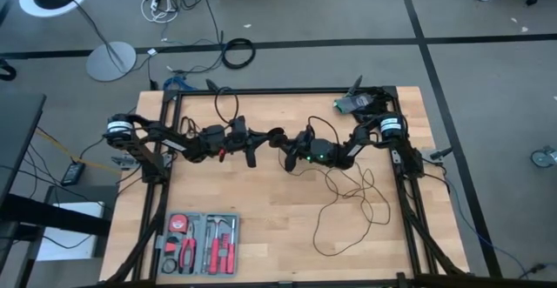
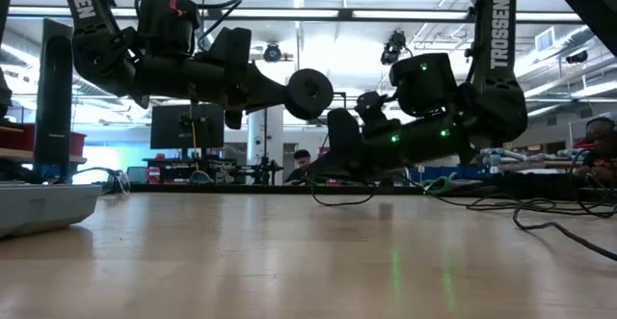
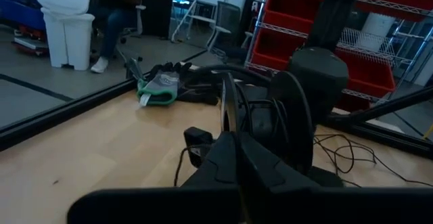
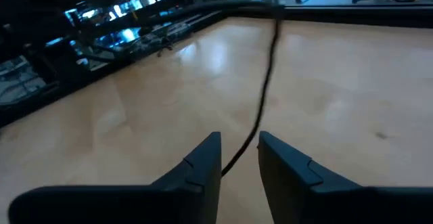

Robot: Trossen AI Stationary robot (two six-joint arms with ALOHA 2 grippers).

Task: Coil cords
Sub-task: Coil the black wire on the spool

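The thin black wire (image 1: 352, 192) lies in loose loops on the wooden table, right of centre. Its round black puck (image 2: 309, 93) is up in the air at the tip of my left gripper (image 1: 265, 137), which reaches in from the left at mid-table and is shut on it. My right gripper (image 1: 290, 156) comes in from the right, just beside the puck and lower. Its fingers stand a little apart, with a run of the wire (image 4: 267, 68) passing between them (image 4: 239, 149). My left gripper holds the puck by its rim (image 2: 292, 92) at the fingertips. The fingers lie level and come from the table's left. The puck is lifted clear of the table, its flat face toward the near edge. My right gripper has the wire between its fingers; whether they touch it I cannot tell.
An open tool case (image 1: 200, 243) sits at the near left. A grey-and-green glove (image 1: 355, 103) lies at the far right corner. Black frame rails (image 1: 165, 175) run along the table's left and right sides. Bare wood lies near the front centre.
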